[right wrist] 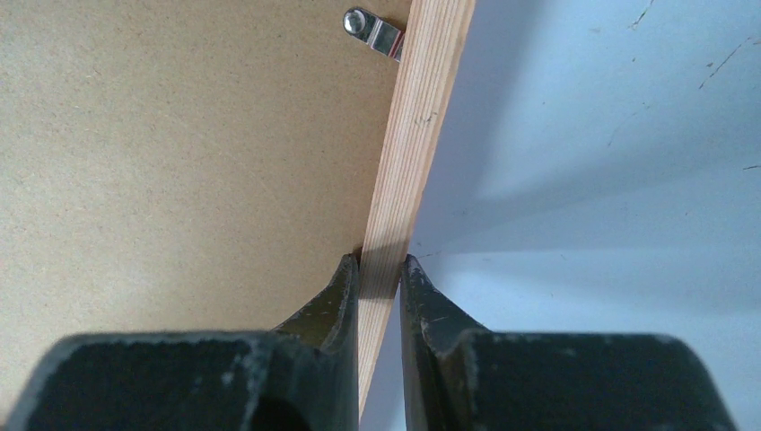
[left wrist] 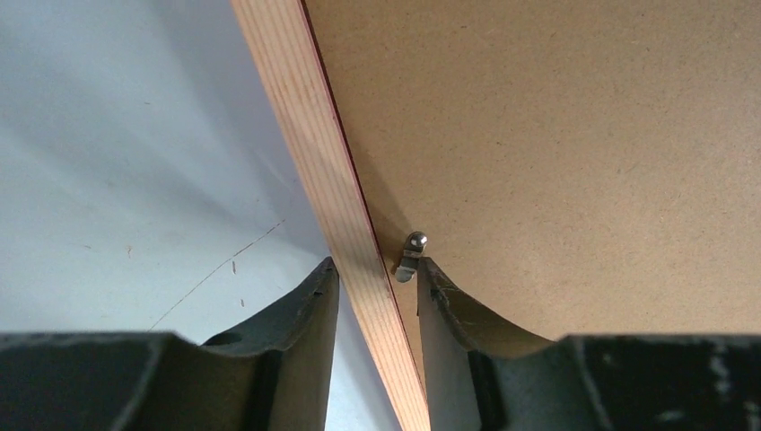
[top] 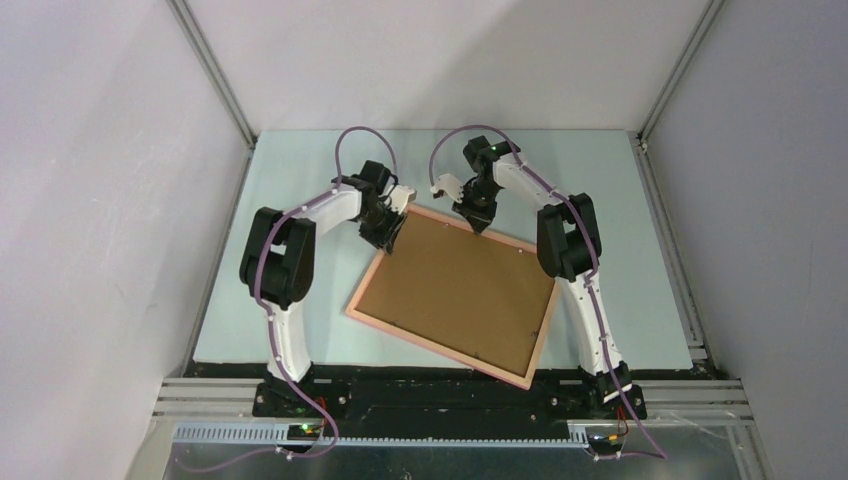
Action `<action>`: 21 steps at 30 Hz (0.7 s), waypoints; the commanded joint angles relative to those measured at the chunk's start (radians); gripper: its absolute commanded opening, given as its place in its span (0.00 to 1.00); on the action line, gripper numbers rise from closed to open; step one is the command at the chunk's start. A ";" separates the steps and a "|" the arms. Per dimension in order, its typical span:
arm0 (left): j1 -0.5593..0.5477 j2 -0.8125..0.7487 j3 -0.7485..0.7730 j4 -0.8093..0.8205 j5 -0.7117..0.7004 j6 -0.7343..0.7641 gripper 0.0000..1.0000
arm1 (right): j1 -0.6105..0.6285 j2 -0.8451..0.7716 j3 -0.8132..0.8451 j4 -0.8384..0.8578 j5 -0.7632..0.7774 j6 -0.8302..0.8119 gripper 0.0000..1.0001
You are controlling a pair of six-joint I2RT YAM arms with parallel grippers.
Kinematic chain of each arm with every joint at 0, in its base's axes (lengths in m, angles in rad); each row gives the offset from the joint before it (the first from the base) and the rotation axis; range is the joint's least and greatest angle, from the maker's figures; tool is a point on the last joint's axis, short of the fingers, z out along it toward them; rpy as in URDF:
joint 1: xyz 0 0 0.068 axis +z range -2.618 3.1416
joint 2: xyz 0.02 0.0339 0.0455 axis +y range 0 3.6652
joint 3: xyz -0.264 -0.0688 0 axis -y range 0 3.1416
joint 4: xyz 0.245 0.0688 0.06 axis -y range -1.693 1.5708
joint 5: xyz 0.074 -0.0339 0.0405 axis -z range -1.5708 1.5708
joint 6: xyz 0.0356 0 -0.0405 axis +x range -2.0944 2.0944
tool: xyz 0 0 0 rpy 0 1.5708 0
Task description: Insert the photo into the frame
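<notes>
Pink-railed rectangular wooden picture frame [top: 438,349] lies flat and skewed on the pale blue table [top: 300,180], back side up. A plain brown backing board [top: 465,285] fills its opening. The seascape photo is not visible in any view; it may be under the board, but that cannot be told. Left gripper [top: 388,240] is at the far-left corner, its jaws straddling the left rail beside a small metal retaining clip [left wrist: 410,256]. The outer finger touches the wood and the inner one meets the clip; a firm pinch cannot be confirmed. Right gripper [top: 478,222] is at the far rail, jaws closed tight on the wood, with another clip [right wrist: 375,34] further along. Judged step: working the frame's back, holding the rails to handle the clips. The next move likely calls for one arm to steady the frame while a fingertip turns a clip, with light force on the thin rail.
</notes>
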 commanded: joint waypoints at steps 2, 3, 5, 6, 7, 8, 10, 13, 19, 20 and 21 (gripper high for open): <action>0.006 0.025 0.042 0.026 -0.018 0.033 0.37 | 0.022 0.014 -0.034 0.046 -0.029 -0.039 0.00; 0.007 0.025 0.042 0.025 -0.018 0.034 0.37 | 0.021 0.015 -0.034 0.046 -0.029 -0.039 0.00; 0.007 0.025 0.044 0.025 -0.019 0.035 0.35 | 0.022 0.014 -0.036 0.046 -0.030 -0.039 0.00; 0.007 0.025 0.044 0.025 -0.019 0.036 0.34 | 0.021 0.014 -0.038 0.046 -0.030 -0.039 0.00; 0.006 0.024 0.044 0.024 -0.019 0.036 0.33 | 0.021 0.015 -0.039 0.046 -0.030 -0.039 0.00; 0.006 0.024 0.043 0.024 -0.018 0.037 0.32 | 0.022 0.016 -0.040 0.046 -0.030 -0.039 0.00; 0.007 0.024 0.043 0.023 -0.018 0.036 0.31 | 0.022 0.015 -0.040 0.046 -0.028 -0.039 0.00; 0.007 0.022 0.043 0.021 -0.017 0.036 0.31 | 0.021 0.016 -0.040 0.046 -0.028 -0.039 0.00; 0.007 0.001 0.024 0.012 -0.022 0.030 0.52 | 0.019 0.009 -0.040 0.050 -0.023 -0.029 0.00; 0.007 -0.010 0.015 0.012 -0.026 0.030 0.54 | 0.018 0.008 -0.040 0.052 -0.024 -0.020 0.00; 0.007 -0.024 0.011 0.011 -0.028 0.028 0.60 | 0.015 0.003 -0.039 0.057 -0.025 -0.015 0.00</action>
